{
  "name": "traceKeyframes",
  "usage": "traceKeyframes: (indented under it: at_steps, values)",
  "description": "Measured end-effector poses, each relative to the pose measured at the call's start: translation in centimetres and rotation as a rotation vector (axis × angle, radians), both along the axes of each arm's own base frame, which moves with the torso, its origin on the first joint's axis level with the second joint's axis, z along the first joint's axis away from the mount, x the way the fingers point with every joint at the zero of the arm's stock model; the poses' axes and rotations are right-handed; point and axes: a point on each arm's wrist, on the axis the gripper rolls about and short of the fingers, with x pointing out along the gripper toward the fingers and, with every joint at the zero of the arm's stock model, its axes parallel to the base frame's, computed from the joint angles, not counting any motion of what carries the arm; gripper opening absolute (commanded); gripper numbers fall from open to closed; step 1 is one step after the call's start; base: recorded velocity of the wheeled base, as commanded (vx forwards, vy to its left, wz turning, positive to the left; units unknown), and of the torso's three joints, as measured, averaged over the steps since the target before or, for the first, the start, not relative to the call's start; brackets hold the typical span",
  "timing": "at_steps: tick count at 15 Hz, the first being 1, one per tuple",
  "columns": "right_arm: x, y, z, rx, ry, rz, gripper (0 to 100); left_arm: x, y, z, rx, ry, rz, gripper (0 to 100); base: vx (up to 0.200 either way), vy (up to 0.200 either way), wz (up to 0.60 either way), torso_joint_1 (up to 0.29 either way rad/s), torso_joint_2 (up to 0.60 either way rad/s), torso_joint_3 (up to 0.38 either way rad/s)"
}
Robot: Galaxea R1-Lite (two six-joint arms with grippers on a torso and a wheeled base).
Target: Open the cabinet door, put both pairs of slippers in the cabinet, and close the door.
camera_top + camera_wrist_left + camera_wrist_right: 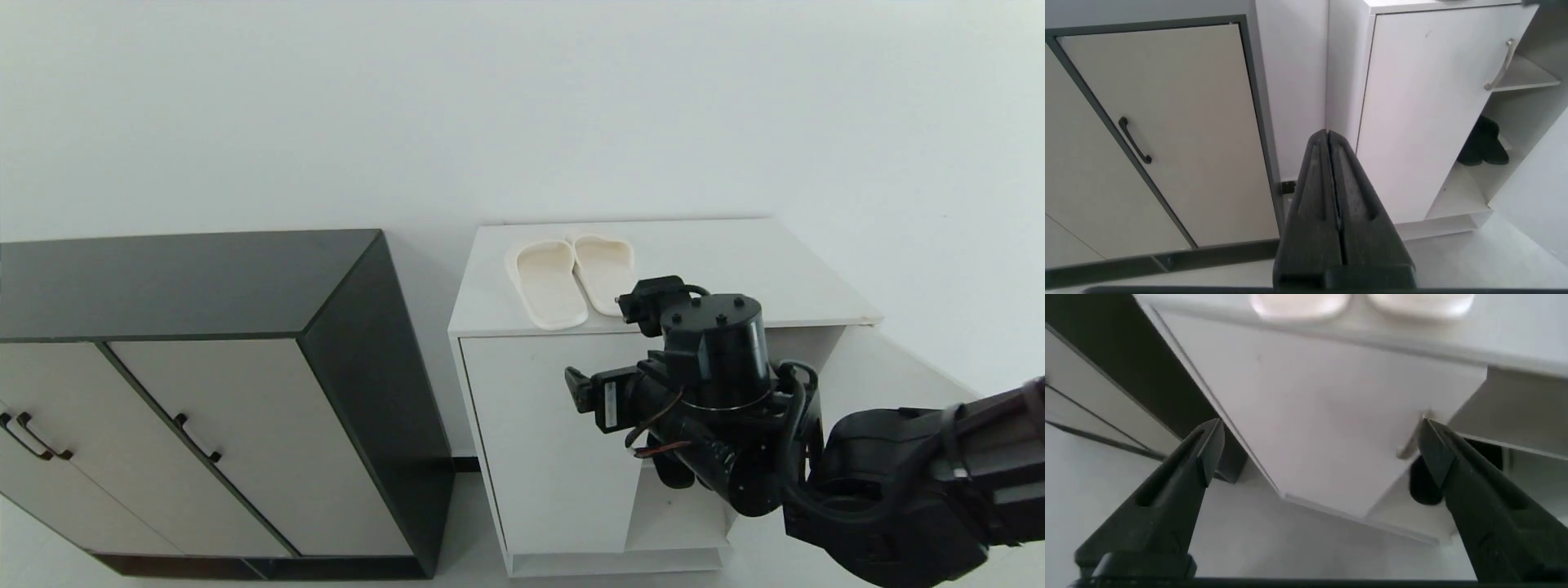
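Task things: a pair of cream slippers (549, 282) and a pair of dark slippers (1482, 143), with a white cabinet (735, 261) to take them.
Cream slippers: they lie side by side on top of the white cabinet, toward its left end, soles down and touching each other along their inner edges.
Dark slippers: they sit inside the white cabinet, on a low shelf of its open right half.
White cabinet: it stands against the wall (522, 106). A white door (1429, 106) covers its left half, and the right half stands open and shows shelves.
Door handle: a slim metal handle (1499, 65) runs upright along the door's edge next to the open half.
Right gripper: the right gripper (1320, 429) hangs in front of the white door, below the cabinet top. Its jaws are spread wide and hold nothing. One fingertip (1429, 433) is just beside the handle, and I cannot tell whether it touches.
Left gripper: the left gripper (1328, 139) has its two fingers pressed flat together with nothing between them. It points toward the gap between the two cabinets.
Dark cabinet: a black-framed cabinet (188, 278) stands left of the white one, close beside it but apart. Its pale doors are closed and carry black handles (196, 437).
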Motion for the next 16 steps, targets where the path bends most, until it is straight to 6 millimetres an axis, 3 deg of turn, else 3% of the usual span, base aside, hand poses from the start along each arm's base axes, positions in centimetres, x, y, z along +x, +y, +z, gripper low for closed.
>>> traceKeyframes:
  at_steps: [4,16]
  values:
    - [-0.5,-0.1,1.7,0.030,-0.046,-0.003,100,0.0,0.0,0.0,0.001,0.000,0.001,0,0.000,0.000,0.00,0.000,0.00,0.000]
    - [0.1,0.7,0.3,0.031,-0.114,0.006,100,0.0,0.0,0.0,-0.005,0.000,0.000,0,0.183,0.000,0.00,0.004,0.00,0.003]
